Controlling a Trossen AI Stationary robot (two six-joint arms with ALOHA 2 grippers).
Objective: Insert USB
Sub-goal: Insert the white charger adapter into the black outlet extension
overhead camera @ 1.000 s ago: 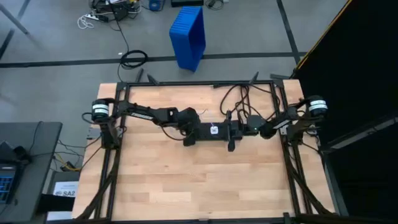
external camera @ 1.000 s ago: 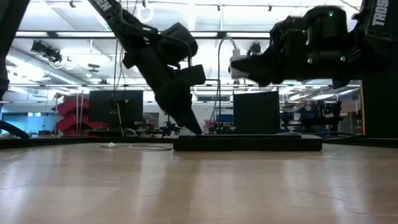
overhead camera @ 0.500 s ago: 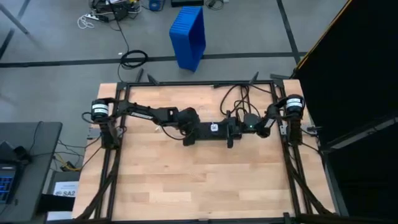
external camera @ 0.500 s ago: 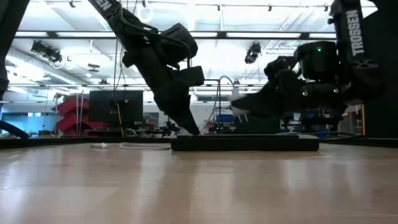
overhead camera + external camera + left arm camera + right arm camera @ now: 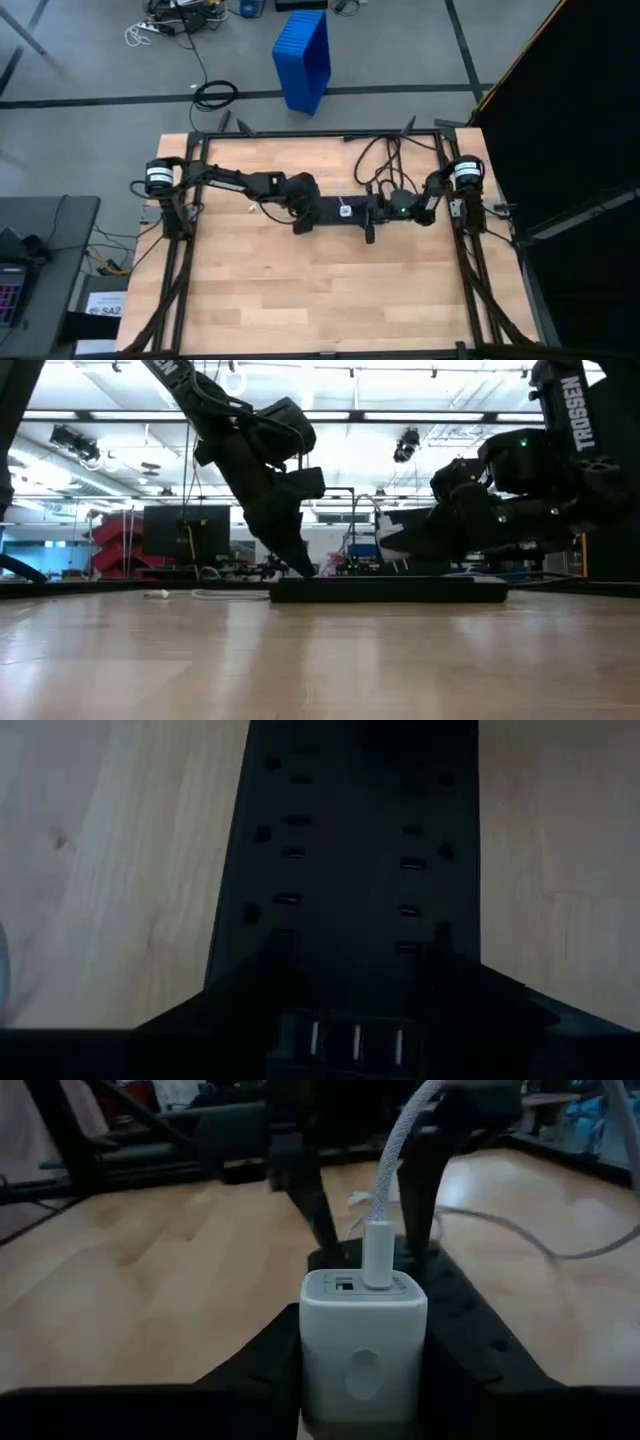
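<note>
Right wrist view alone shows the right end effector (image 5: pixel 365 1380) clamping a white charger (image 5: pixel 363 1345), USB (image 5: pixel 385 1230) plugged in

From my seat, the six o'clock half of the bench (image 5: pixel 320 300) lies bare and open to either arm. The middle is crowded: the black power strip (image 5: pixel 335 213) runs nine to three, with my left claw (image 5: pixel 303 222) pressed at its nine o'clock end and my right claw (image 5: pixel 378 210) closed around the white charger (image 5: pixel 362 1342) over its middle. Black cords (image 5: pixel 385 160) loop toward twelve, and the white cable (image 5: pixel 215 596) lies at nine.
</note>
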